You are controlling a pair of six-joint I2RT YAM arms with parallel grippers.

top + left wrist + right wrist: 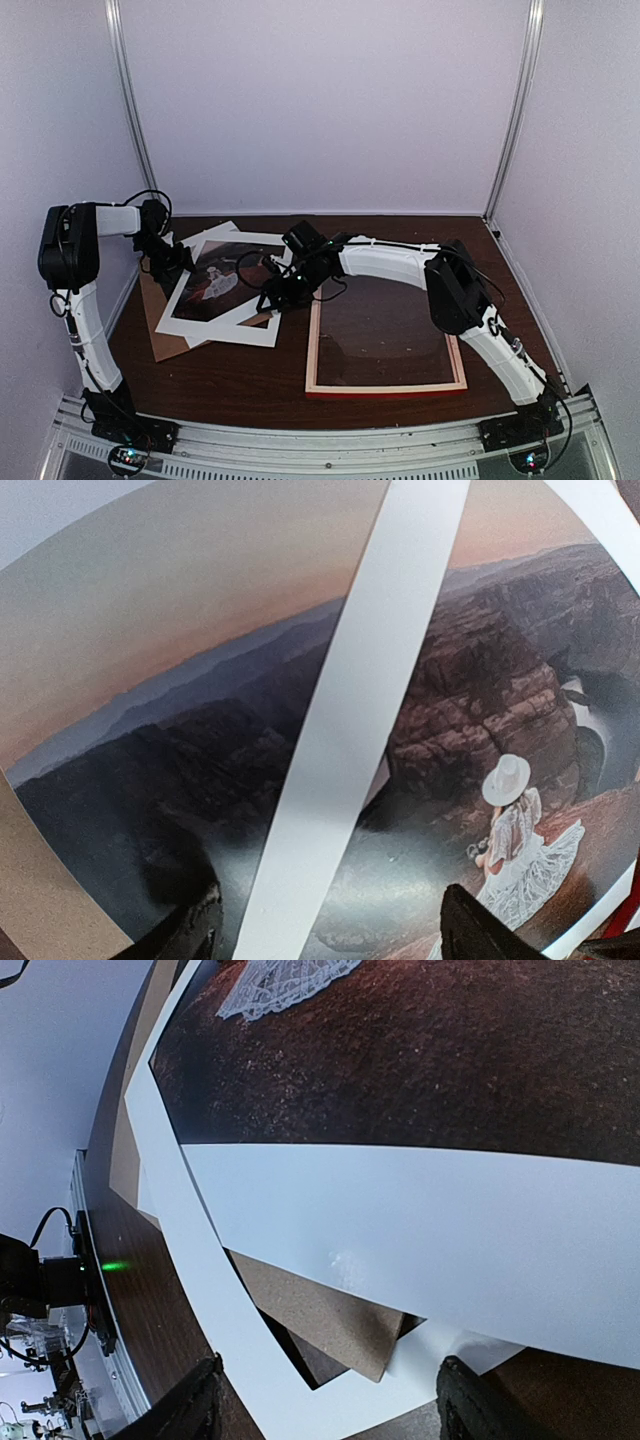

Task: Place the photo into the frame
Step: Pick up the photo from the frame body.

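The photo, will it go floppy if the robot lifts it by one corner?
Probably. The photo looks like thin paper lying flat, so it would likely droop. Its glossy sheen suggests it may slide easily. The white mat lies across it and might drag along.

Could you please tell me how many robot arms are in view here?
2. The left arm rises at the table's left edge and bends toward the photo; the right arm reaches from the right across the frame to the photo's right side. None seems hidden.
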